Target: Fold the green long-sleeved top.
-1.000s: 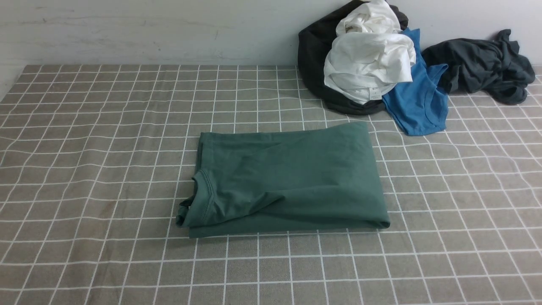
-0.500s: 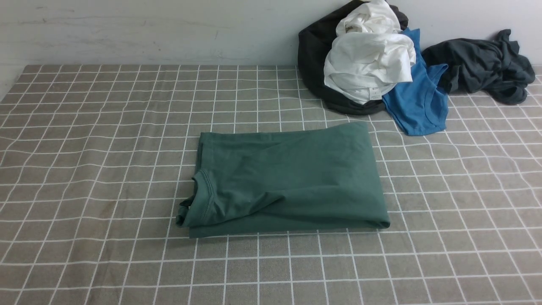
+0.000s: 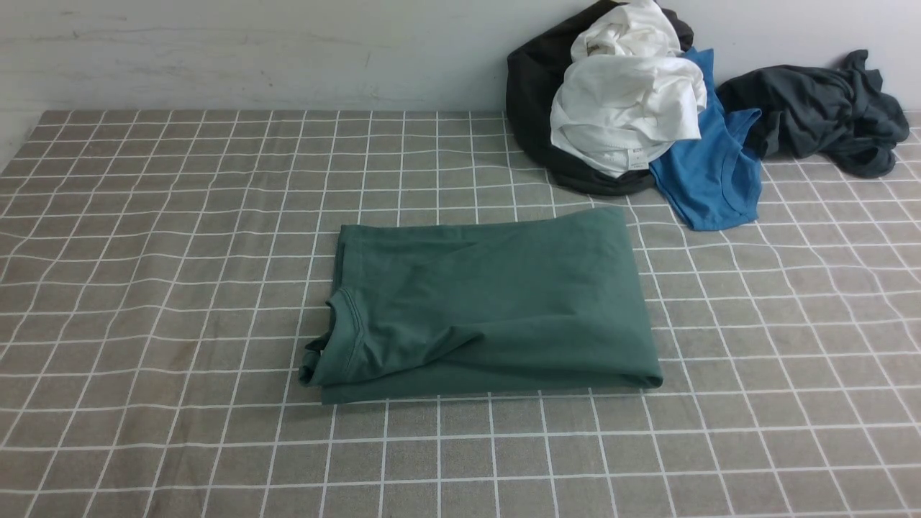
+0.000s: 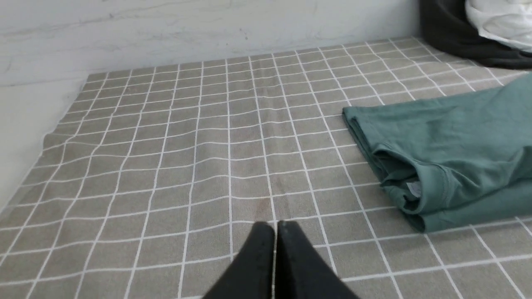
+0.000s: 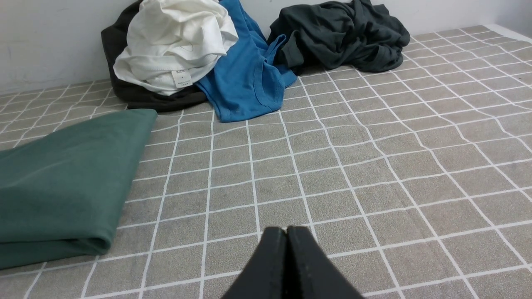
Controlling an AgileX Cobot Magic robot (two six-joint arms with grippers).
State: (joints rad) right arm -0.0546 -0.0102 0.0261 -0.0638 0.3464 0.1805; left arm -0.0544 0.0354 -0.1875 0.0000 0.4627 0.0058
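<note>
The green long-sleeved top [image 3: 489, 302] lies folded into a flat rectangle in the middle of the checked tablecloth, its ribbed neck at the left near corner. In the left wrist view the green long-sleeved top [image 4: 449, 153] shows a white label inside the collar. My left gripper [image 4: 275, 226] is shut and holds nothing, over bare cloth off the neck end of the top. My right gripper [image 5: 286, 230] is shut and holds nothing, over bare cloth off the folded end of the green long-sleeved top [image 5: 62, 182]. Neither arm shows in the front view.
A heap of clothes lies at the back right against the wall: a white garment [image 3: 626, 108] on a dark one [image 3: 532, 86], a bright blue shirt [image 3: 712, 173] and a charcoal garment [image 3: 820, 108]. The tablecloth [image 3: 144, 252] is rippled at the left.
</note>
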